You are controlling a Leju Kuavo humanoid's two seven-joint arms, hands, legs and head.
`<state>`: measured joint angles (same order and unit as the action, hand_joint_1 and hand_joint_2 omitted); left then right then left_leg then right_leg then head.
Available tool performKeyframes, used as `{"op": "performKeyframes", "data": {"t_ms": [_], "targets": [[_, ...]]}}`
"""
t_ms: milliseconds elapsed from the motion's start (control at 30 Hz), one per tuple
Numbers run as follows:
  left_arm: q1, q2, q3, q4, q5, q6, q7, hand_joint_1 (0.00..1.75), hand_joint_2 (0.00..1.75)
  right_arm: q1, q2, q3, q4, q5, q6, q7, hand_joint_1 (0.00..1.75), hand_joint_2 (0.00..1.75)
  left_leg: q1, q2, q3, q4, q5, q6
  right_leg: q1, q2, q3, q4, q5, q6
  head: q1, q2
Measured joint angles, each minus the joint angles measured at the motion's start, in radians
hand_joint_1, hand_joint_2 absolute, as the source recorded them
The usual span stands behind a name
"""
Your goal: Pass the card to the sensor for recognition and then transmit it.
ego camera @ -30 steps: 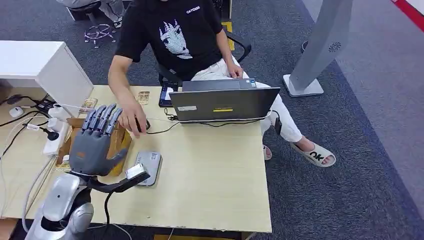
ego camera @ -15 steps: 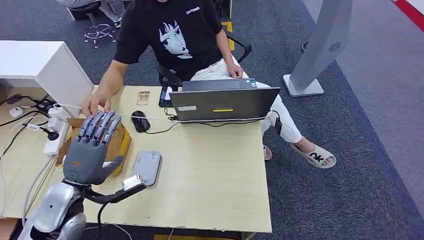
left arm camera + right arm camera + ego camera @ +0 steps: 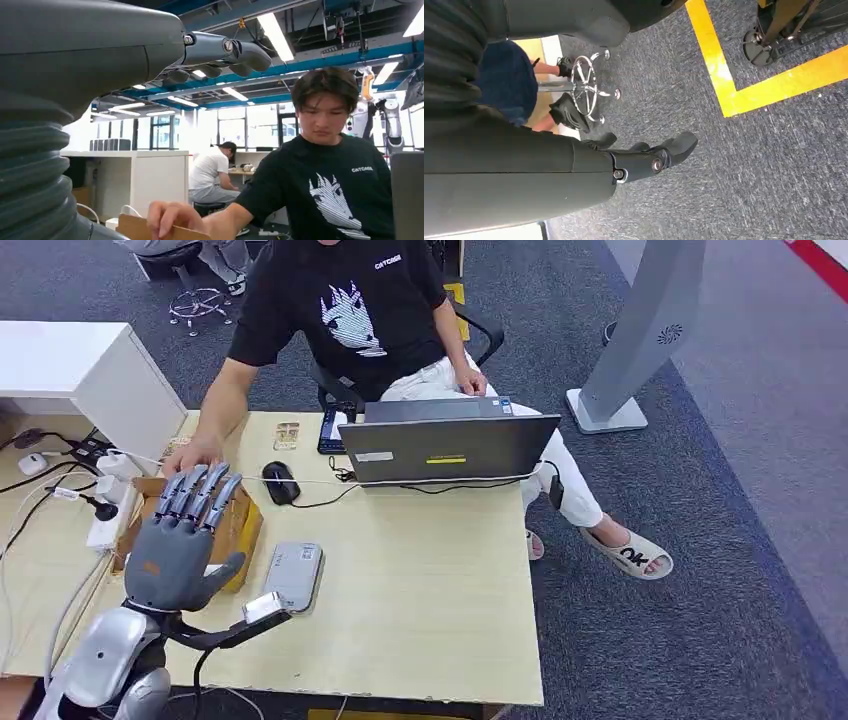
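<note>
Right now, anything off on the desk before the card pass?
One oddity: the person's hand rests on the far rim of the cardboard box, just beyond the open left hand hovering over it. A small card is visible beyond the mouse. The grey sensor lies flat.

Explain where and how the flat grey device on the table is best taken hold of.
Probably by its two long edges, coming from above: the flat grey device lies flat on the table, so only its thin sides can be pinched. The left hand hovers open beside it, over the cardboard box.
</note>
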<state>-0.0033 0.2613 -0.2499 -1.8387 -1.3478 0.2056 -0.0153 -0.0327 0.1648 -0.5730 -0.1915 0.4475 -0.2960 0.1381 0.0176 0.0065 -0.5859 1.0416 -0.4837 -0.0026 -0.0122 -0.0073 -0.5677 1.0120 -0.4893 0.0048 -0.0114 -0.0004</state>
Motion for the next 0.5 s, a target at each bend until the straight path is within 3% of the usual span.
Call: {"op": "performKeyframes", "data": {"t_ms": [200,500], "targets": [[0.025,0.005,0.0,-0.03,0.045,-0.011,0.017,0.0,1.75,0.0,0.0,-0.005,0.0,-0.009,0.0,-0.001,0.0,1.75,0.0,0.0,0.0,0.0,0.0,0.0,0.0,0.0,0.0,0.0,0.0,0.0,0.0,0.0],[0.151,0.031,0.013,-0.134,0.097,-0.037,0.022,0.0,1.75,0.001,0.008,-0.039,0.0,-0.027,-0.003,-0.008,0.0,1.75,0.0,0.0,0.0,0.0,0.0,0.0,0.0,0.0,0.0,0.0,-0.001,0.001,0.0,0.0]]}}
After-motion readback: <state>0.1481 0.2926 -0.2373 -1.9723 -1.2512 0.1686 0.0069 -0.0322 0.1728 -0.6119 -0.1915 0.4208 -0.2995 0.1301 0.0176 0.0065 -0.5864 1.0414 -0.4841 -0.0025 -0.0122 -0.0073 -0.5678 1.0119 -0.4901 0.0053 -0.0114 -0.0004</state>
